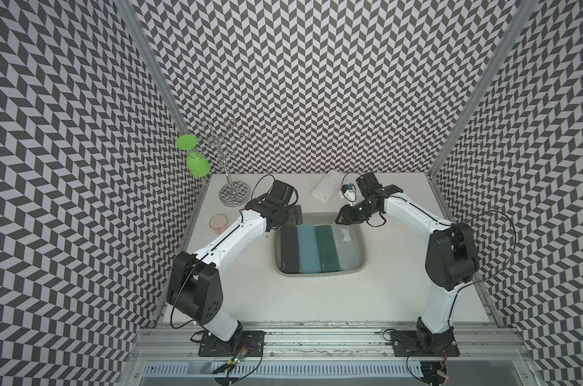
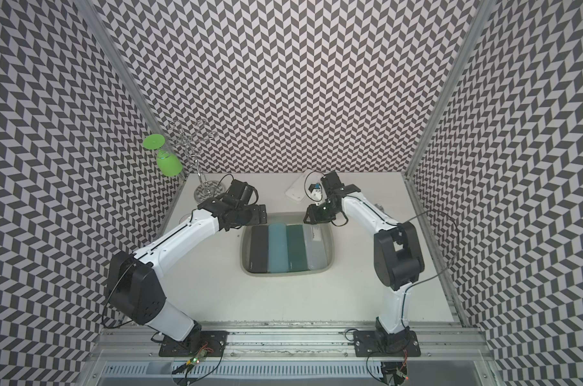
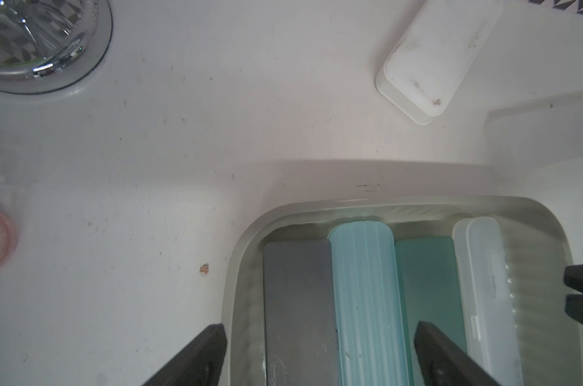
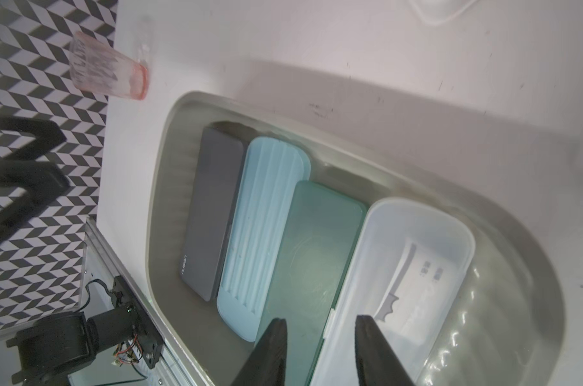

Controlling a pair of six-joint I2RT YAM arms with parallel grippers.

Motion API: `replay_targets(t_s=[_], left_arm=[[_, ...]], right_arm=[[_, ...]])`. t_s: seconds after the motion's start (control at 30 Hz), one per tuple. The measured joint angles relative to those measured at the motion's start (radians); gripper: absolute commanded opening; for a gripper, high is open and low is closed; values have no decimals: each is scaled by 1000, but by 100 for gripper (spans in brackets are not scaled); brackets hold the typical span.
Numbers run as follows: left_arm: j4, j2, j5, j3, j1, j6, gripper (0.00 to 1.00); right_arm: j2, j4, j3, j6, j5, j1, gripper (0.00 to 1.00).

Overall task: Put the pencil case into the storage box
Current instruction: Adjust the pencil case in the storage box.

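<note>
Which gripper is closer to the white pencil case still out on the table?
Right. The right gripper sits just beside the white pencil case; the left gripper is farther, at the storage box's far-left corner.

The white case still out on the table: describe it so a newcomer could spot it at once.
Start at the storage box mid-table. Look past its far rim toward the back wall: the white pencil case lies flat there. Unlike the four cases inside the box, it lies alone on bare table.

Off to my left I see a chrome glass rack [image 1: 231, 182] with 1 green glass [image 1: 196, 160] hanging upside down from it. Nearer me, 1 pink cup [image 1: 218, 222] stands on the white table [image 1: 317, 300].
</note>
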Motion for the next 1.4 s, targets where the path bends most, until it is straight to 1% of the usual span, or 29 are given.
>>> replay_targets(t_s=[0.33,0.43,0.57,0.67,0.8,0.97,1.07,1.13,1.27,1.4], left_arm=[[-9,0,1,-50,0,0,93],[-9,-1,1,-50,0,0,93],[-9,-1,0,-50,0,0,93],[-9,-1,0,-50,0,0,93],[-9,-1,0,-50,0,0,93],[-9,-1,0,-50,0,0,93],[-8,-1,0,-50,0,0,93],[-8,-1,0,-50,0,0,93],[-9,-5,0,-50,0,0,93],[-8,-31,-5,-55,0,0,93]], right_arm=[[20,114,-198,-2,-57,27,38],[13,145,-218,-3,-43,24,37],[-8,161,-244,-7,19,24,37],[-8,144,-233,-8,63,24,37],[-6,76,-192,-8,119,26,38],[-4,-10,-45,-17,117,33,41],[1,-22,58,-19,109,53,41],[5,-18,95,-18,91,69,40],[29,-2,92,-10,46,89,40],[58,50,-8,-2,6,93,40]])
